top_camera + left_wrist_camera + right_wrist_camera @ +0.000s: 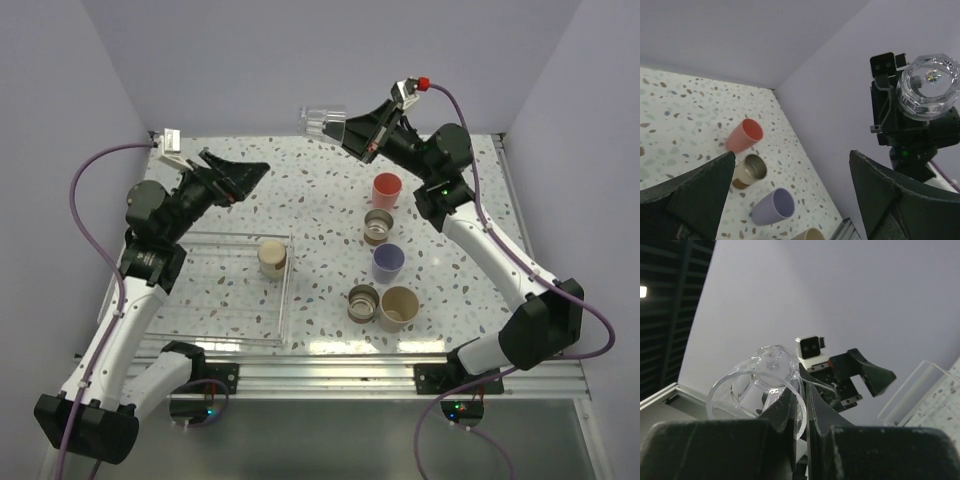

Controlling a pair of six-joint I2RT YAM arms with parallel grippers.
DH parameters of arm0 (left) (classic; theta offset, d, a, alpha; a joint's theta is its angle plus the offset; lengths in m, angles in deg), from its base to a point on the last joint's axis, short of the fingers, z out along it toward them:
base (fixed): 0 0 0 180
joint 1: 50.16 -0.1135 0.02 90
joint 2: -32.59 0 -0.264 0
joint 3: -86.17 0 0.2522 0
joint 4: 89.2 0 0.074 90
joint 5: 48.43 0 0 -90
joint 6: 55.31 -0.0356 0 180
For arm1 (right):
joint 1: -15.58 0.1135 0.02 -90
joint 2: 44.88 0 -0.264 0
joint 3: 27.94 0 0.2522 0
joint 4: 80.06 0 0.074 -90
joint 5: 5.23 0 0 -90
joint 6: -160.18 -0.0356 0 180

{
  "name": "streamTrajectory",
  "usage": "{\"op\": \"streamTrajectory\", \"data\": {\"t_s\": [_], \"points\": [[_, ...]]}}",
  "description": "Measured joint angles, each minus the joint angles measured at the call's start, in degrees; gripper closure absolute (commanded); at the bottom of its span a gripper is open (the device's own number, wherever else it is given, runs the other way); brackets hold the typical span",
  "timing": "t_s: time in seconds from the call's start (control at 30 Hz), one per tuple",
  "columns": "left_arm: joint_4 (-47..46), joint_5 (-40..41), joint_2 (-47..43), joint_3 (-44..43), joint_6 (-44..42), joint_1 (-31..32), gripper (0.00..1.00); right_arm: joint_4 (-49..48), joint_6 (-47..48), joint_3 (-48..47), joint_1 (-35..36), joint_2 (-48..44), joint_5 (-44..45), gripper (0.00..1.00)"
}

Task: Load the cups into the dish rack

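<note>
My right gripper point(347, 136) is raised above the table's far edge and is shut on the rim of a clear cup point(322, 122), held sideways. In the right wrist view the gripper point(803, 390) pinches the wall of the clear cup point(756, 390). The left wrist view shows the clear cup point(928, 84) end-on. My left gripper point(250, 182) is open and empty, raised over the table left of centre, facing the right gripper; in its own view it point(792, 162) holds nothing. The dish rack point(215, 335) lies at the front left with a cream cup point(272, 258) inside.
On the table right of the rack stand a coral cup point(386, 188), a metallic cup point(379, 225), a lavender cup point(388, 262), a second metallic cup point(363, 303) and a beige cup point(399, 308). Walls enclose the table on three sides.
</note>
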Motion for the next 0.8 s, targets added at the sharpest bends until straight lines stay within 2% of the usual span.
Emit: {"op": "streamTrajectory", "data": {"t_s": [0.17, 0.37, 0.47, 0.8], "points": [[-17.49, -4.15, -0.55, 6.05, 8.79, 0.00, 0.00, -6.23, -5.14, -0.39, 0.79, 0.17, -0.20, 1.00], [-35.12, -8.31, 2.12, 6.10, 16.33, 0.00, 0.00, -6.49, -5.95, -0.44, 2.82, 0.48, -0.44, 1.00], [-39.58, -10.38, 4.48, 4.87, 18.45, 0.04, 0.00, -5.38, -5.57, -0.55, 3.61, 1.25, -0.63, 1.00], [-45.66, -13.27, 8.15, 3.52, 20.52, 0.44, 0.00, 0.81, -1.33, -5.75, 9.64, 5.03, -1.14, 1.00]]}}
